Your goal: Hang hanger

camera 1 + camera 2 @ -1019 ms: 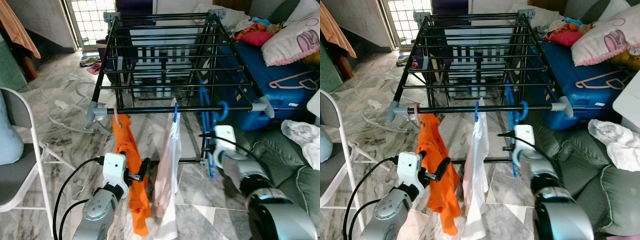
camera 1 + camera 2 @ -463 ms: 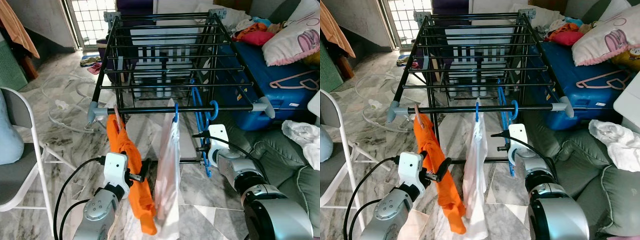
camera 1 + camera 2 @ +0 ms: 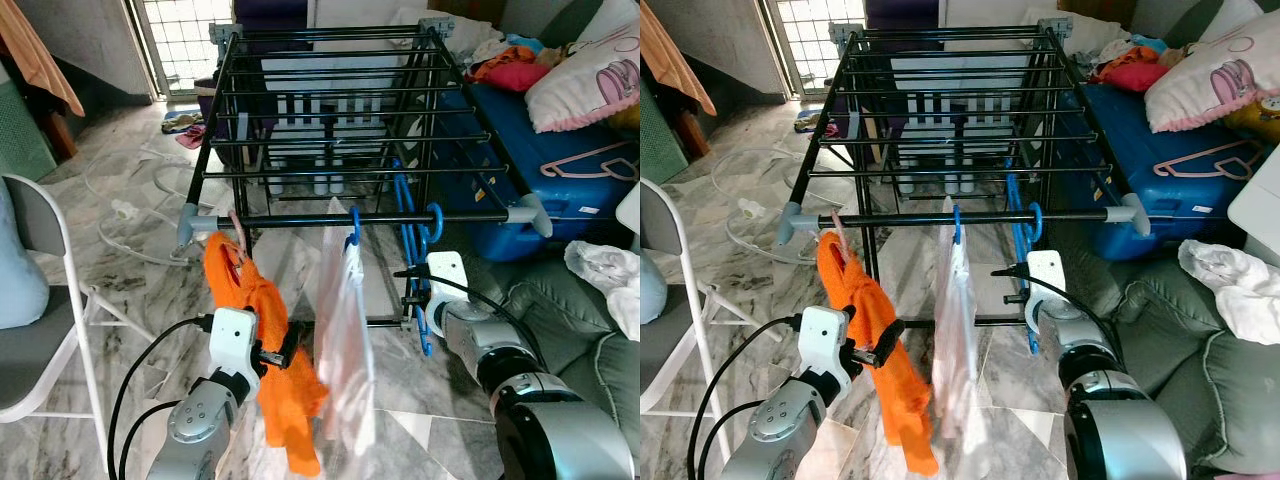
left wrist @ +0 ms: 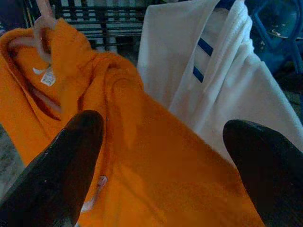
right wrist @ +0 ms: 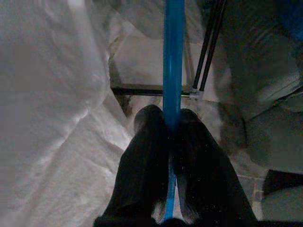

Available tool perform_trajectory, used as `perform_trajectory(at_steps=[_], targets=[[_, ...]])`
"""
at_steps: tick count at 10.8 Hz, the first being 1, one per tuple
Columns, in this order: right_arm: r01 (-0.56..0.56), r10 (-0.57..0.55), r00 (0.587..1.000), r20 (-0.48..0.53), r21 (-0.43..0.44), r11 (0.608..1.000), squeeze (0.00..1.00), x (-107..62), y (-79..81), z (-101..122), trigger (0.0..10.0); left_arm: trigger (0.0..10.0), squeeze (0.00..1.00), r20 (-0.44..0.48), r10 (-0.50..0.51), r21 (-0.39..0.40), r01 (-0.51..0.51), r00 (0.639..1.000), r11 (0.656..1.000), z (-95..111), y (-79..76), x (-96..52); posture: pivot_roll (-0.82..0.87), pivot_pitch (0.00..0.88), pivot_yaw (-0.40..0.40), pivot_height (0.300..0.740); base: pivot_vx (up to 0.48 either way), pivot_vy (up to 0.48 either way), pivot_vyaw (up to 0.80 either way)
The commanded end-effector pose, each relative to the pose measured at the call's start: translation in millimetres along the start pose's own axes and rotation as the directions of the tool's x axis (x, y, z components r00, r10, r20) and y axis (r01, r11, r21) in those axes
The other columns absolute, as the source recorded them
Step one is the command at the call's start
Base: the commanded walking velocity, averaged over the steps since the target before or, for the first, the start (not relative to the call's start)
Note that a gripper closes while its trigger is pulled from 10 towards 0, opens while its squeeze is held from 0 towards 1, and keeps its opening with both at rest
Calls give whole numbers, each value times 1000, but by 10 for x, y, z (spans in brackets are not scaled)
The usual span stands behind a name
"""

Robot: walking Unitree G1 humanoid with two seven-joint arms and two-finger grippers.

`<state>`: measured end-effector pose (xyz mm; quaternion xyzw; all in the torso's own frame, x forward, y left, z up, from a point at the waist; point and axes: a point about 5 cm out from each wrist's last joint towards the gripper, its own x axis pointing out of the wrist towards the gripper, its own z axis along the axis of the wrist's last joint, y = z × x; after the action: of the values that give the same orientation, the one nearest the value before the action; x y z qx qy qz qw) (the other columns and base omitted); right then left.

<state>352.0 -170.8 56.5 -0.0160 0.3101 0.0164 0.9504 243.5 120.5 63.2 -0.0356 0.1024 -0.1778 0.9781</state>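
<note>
A: Where is the blue hanger [image 3: 412, 262] at this moment?

B: Its hook is over the front rail [image 3: 400, 217] of the drying rack [image 3: 330, 90], and its body dangles below. The right hand [image 5: 173, 124] grips one thin blue bar of it, fingers pressed tight on either side.

A: So which step is this?

B: I'd say the hanging is nearly finished. The next move calls for letting go of the bar and drawing the arm back without tugging the hook off the rail.

A: And the left hand [image 4: 156, 156]?

B: Spread wide and holding nothing, just in front of the orange shirt [image 3: 270, 350], which hangs from a pink hanger [image 3: 236, 240] on the same rail.

A: Anything in the way?

B: A white shirt [image 3: 343, 340] hangs between the orange one and the blue hanger, near the right arm. A folding chair [image 3: 45, 300] stands to the left, a blue case [image 3: 560, 170] and a pillow [image 3: 590, 70] to the right.
</note>
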Motion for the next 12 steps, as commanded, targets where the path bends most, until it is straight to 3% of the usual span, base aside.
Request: perform_trajectory(at_steps=[1,3,7,12], targets=[[17,-16,999,-47,25,1000,1000,-2,-45,-126,10000,10000,0,1,-4,13,4,1000,1000,23,2,-11,18,0,23,740,0,0,0],[18,-18,1000,17,-27,999,1000,-9,-40,-20,10000,10000,0,-2,0,12,0,1000,1000,15,5,-16,18,0,21,740,0,0,0],[48,-33,991,129,-118,992,1000,-83,-115,-36,10000,10000,0,-4,-4,4,4,1000,1000,7,-8,-12,-5,0,28,740,0,0,0],[100,-66,973,222,-144,985,1000,-241,-234,-121,10000,10000,0,5,11,-5,-11,1000,1000,24,-8,-46,-15,0,23,740,0,0,0]])
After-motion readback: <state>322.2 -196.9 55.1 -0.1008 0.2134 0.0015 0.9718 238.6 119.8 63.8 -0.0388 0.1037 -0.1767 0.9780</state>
